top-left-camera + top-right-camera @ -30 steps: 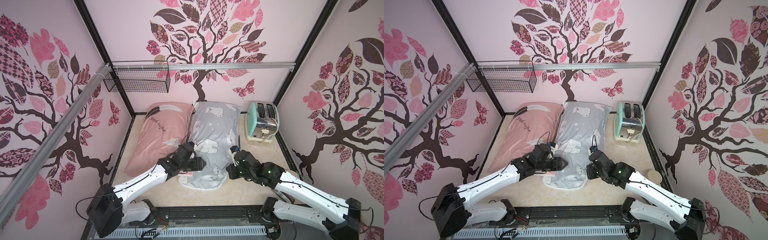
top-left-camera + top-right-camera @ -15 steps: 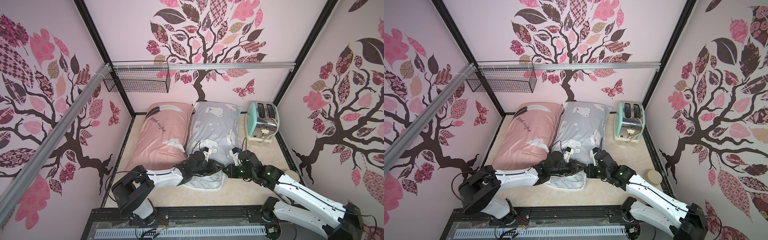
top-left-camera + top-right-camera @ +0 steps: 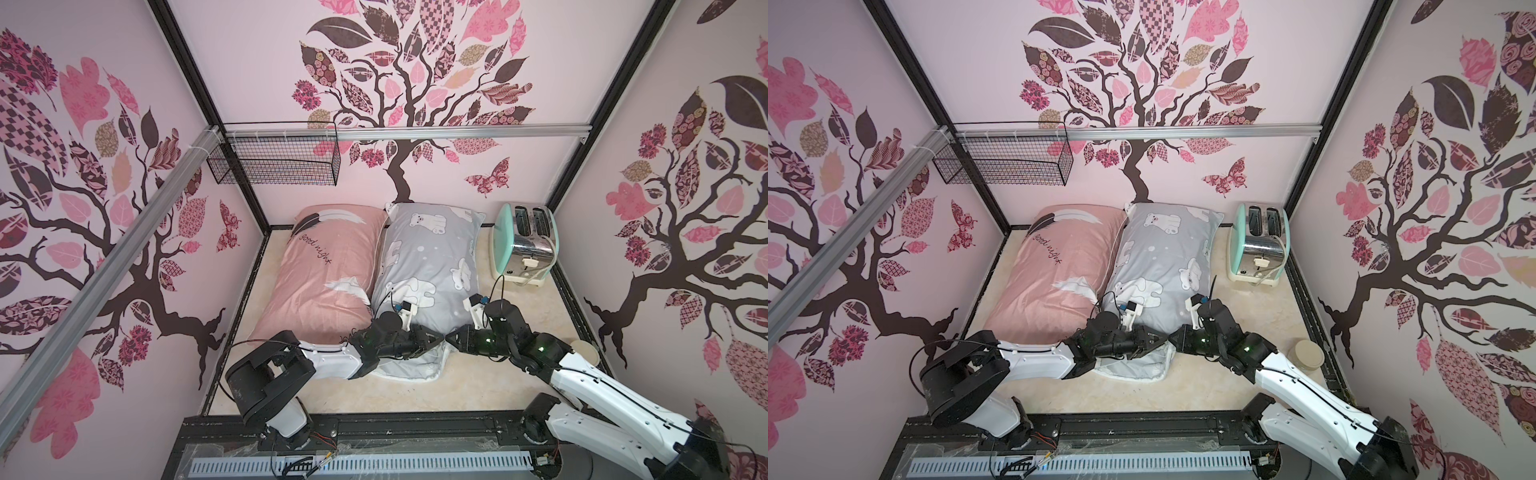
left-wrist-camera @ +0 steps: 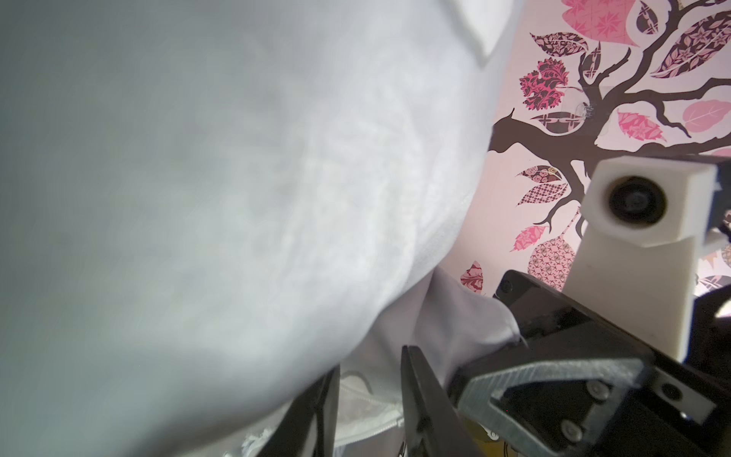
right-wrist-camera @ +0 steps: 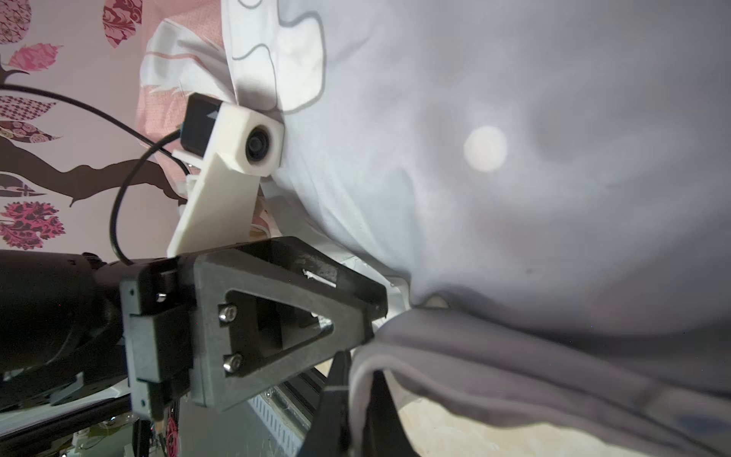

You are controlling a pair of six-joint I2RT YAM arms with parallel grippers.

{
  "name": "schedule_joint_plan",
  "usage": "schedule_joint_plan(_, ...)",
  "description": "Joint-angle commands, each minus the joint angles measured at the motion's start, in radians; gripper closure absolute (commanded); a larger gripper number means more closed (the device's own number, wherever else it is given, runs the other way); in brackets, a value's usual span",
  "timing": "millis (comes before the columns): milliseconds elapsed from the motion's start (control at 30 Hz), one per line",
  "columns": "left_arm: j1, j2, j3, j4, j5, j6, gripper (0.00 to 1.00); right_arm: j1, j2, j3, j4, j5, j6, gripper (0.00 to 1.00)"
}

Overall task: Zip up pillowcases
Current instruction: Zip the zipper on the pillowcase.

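Item: grey pillowcase [image 3: 432, 257], centre of frame in both top views, touching pink pillowcase [image 3: 320, 274] on its left; open end at lower centre.
- Hem clenched by right gripper [image 5: 358, 395].
- The left gripper [image 4: 370, 403] straddles the zipper edge [image 4: 368, 425]; we cannot tell whether it grips.
- Handling: we judge it best to keep the hem taut and draw along the teeth.

Soft, even light fills both sharp top views, their edges bowed outward, while the grey pillowcase [image 4: 197, 198] looms blurred in the left wrist view, with dim shadow underneath.
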Motion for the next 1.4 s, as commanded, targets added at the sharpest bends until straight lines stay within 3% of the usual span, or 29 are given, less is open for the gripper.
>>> schedule_joint_plan(0,-0.003,0.017,-0.029,0.124,0.018,-0.055,0.68,-0.042,-0.027,-0.036,0.062,-0.085,0.044,1.0)
schedule_joint_plan(133,-0.009,0.017,-0.029,0.149,0.023,-0.06,0.67,-0.082,-0.026,-0.087,0.155,-0.177,0.102,1.0)
schedule_joint_plan(233,-0.011,0.021,-0.033,0.197,0.035,-0.084,0.68,-0.09,-0.017,-0.103,0.173,-0.18,0.114,1.0)
schedule_joint_plan(400,-0.011,-0.005,-0.046,0.093,0.007,-0.035,0.64,-0.136,-0.014,-0.131,0.252,-0.266,0.167,1.0)
schedule_joint_plan(667,-0.007,0.053,-0.065,0.213,0.02,-0.084,0.6,-0.182,-0.025,-0.164,0.297,-0.324,0.199,1.0)
schedule_joint_plan(767,-0.009,0.075,-0.077,0.299,0.032,-0.124,0.6,-0.183,-0.018,-0.173,0.315,-0.326,0.205,1.0)
schedule_joint_plan(1367,-0.015,0.065,-0.08,0.296,0.026,-0.136,0.69,-0.187,0.036,-0.212,0.402,-0.331,0.233,1.0)
